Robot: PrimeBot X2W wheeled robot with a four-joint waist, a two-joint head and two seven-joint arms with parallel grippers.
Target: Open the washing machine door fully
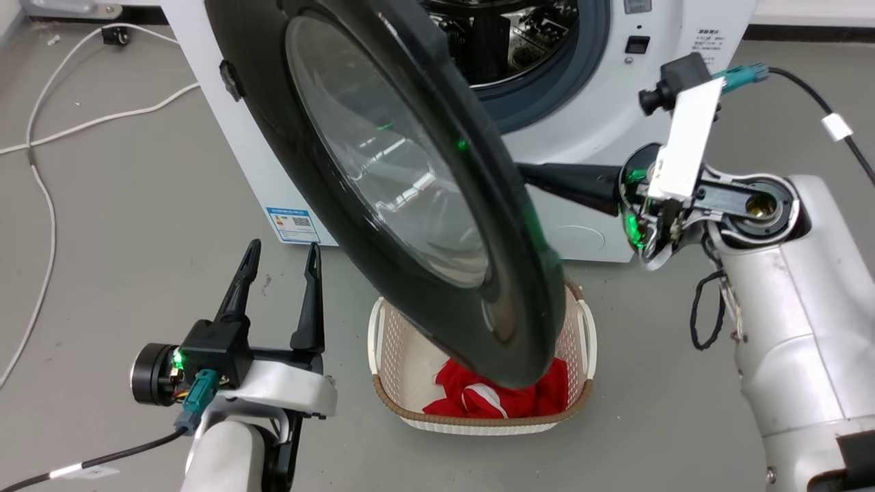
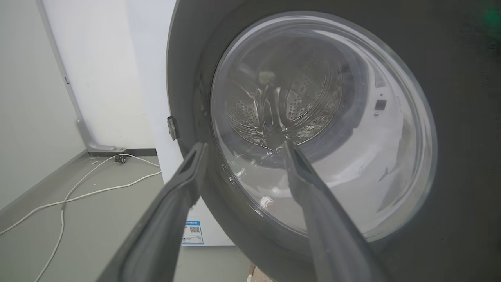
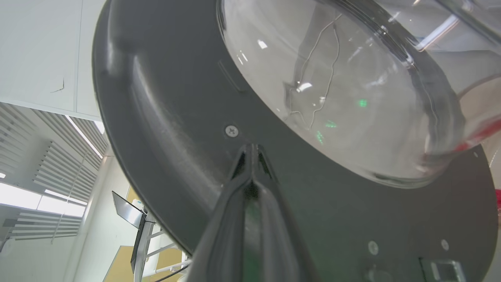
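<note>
Since the washing machine door (image 1: 383,178) was hung at the robot's left of the washing machine (image 1: 588,123), it was found swung partway out. Its free edge stood over the laundry basket (image 1: 586,328) with red clothing (image 1: 478,389) in it, and the steel drum (image 1: 519,41) was exposed behind. The right pincer (image 3: 252,150) was reached in from the robot's right, behind the door, fingers pressed together with nothing held between them. In the right wrist view the tips were set at the dark inner rim just below a screw (image 3: 231,131), beside the bulging glass; contact looked likely but could not be confirmed. The door's inner face thus lay straight ahead of the right pincer, and a push toward the robot's left was judged to be what the rest of the swing called for. The left pincer (image 1: 284,247) was held wide apart and empty, low at the robot's left, faced toward the door's outer glass, near it but apart. It was judged to lie in the free edge's path, so a clash was noted as a risk.
</note>
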